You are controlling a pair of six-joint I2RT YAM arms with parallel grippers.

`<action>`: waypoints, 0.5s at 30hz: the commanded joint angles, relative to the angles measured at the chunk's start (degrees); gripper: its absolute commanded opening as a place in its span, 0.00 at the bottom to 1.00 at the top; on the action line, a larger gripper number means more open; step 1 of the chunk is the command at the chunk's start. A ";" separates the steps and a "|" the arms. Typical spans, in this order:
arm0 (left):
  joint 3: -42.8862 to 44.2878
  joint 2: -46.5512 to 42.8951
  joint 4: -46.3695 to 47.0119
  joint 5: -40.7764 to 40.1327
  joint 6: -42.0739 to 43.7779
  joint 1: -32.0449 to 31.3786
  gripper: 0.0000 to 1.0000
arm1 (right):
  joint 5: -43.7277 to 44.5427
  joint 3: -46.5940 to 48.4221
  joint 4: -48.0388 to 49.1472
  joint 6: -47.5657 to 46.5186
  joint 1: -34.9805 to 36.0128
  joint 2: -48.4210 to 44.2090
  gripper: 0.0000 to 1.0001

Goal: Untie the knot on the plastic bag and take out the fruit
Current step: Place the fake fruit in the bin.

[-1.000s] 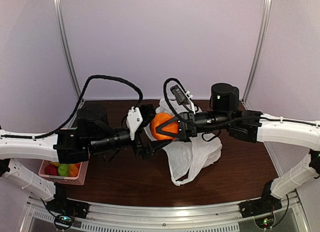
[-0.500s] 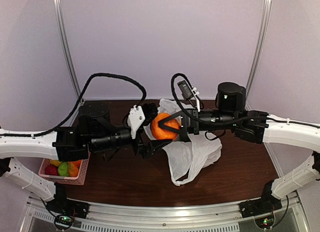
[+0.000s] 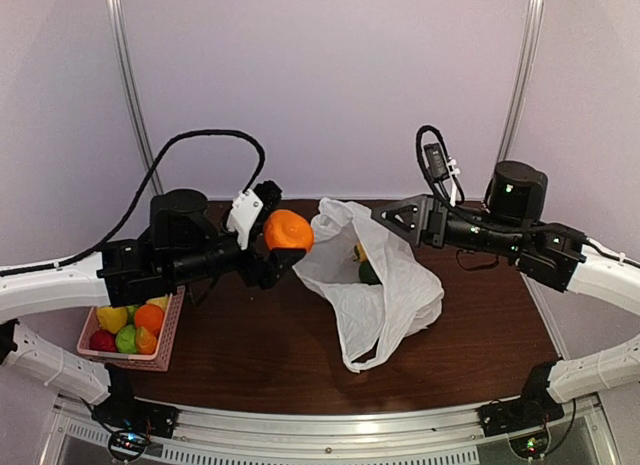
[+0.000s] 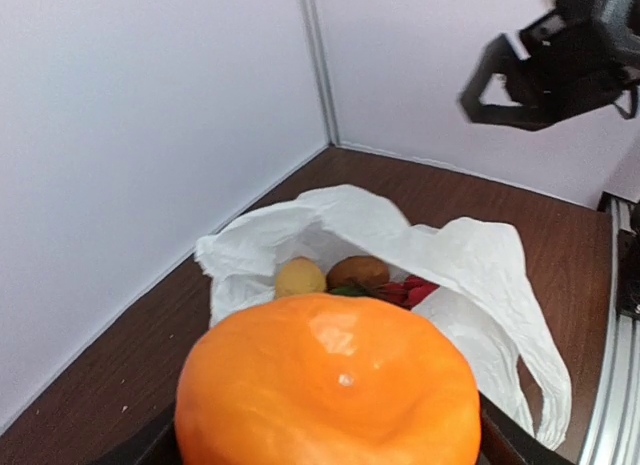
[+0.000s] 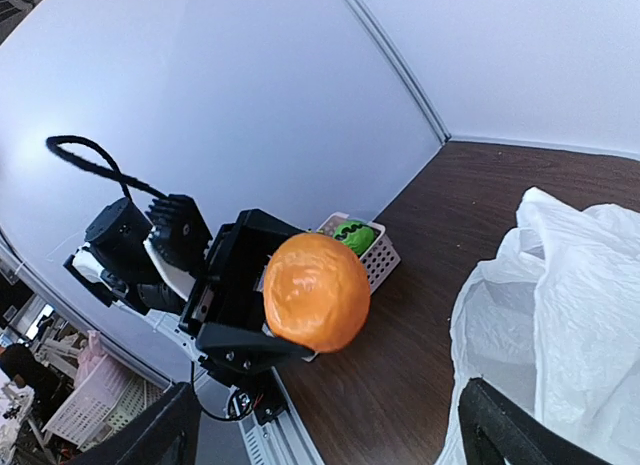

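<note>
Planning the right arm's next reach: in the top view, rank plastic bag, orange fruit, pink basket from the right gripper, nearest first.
1. plastic bag, right beside the right gripper, centre.
2. orange fruit, held in the left gripper, centre-left.
3. pink basket, far left, near edge.

Table (image 3: pixel 250 370): dark brown wood-grain top with a dull sheen, lying under both sets of jaws.
Back wall (image 3: pixel 330 75): plain pale lilac panel, beyond the jaws.
Left side wall (image 3: pixel 50 125) and right side wall (image 3: pixel 595 105): same panel, each outboard of the jaws on its side.
Left post (image 3: pixel 132 95) and right post (image 3: pixel 518 85): silver metal, at the rear corners.
Rail (image 3: pixel 330 440): ribbed aluminium along the near table edge, on the near side of the jaws.
Light: even, diffuse; soft shadows.
</note>
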 commanded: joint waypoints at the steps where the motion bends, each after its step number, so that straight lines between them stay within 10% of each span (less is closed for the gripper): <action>1: -4.47 -7.17 -4.10 -0.18 -9.77 8.22 0.70 | 4.51 -1.79 -4.40 -0.32 -1.69 -3.79 0.90; 15: -13.45 -21.75 -23.25 7.45 -29.25 35.92 0.71 | 8.87 -0.90 -9.69 -3.63 -3.97 -6.10 0.91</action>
